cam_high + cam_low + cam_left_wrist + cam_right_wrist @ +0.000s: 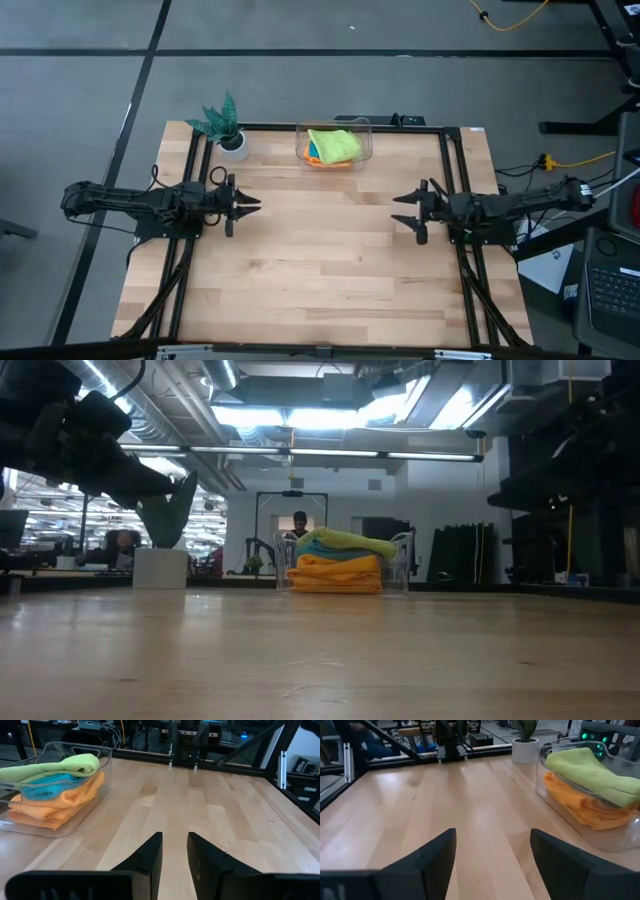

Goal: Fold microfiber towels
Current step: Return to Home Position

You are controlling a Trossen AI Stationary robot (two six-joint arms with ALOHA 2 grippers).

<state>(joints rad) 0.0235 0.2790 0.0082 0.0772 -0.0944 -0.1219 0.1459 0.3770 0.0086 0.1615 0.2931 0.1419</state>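
So both arms are parked at the sides of the table (330, 270), facing each other with bare wood between them. Neither one is holding anything.

The left gripper (250, 203) has its fingers nearly together. You see that in its own wrist view, where there's a narrow slit between the two dark fingers (150, 855). The right gripper (400, 208) is spread wide, which is obvious in its wrist view and visible from above too.

All the microfiber towels are folded and stacked in the clear bin (365, 140). It sits well away from both grippers, roughly between them but off toward the far edge of the table. The high view mostly shows the green towel (335, 143) on top, with just slivers of other colours at the edge. The low view gives the layers properly, with the teal towel (318, 550) under the green and the orange towels (335, 572) at the bottom. The left wrist view shows the same order. From the right wrist I can only make out green over orange.

The plant (222, 118) in its white pot (233, 143) stands near the bin, on the left gripper's side. The low view also catches a person (300, 520) far off behind the bin.
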